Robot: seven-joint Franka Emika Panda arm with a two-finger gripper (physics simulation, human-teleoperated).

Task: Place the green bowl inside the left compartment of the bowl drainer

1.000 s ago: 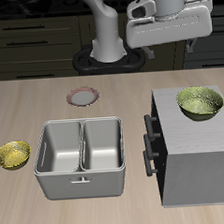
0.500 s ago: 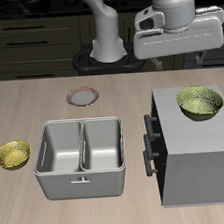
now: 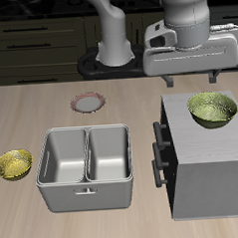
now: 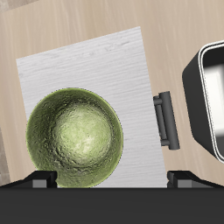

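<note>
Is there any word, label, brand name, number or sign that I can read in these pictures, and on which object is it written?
None: no readable text in either view.
The green bowl, the grey cabinet beneath it, the bowl drainer, the small yellow bowl and the gripper housing all show plain surfaces, no lettering or marks.

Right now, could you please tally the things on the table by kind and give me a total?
Bowls: 2, the green bowl atop the grey cabinet and a yellow-gold bowl on the table.
Bowl drainer: 1.
Grey cabinet: 1.
Small round dish farther back: 1.
Total: 5.
</note>
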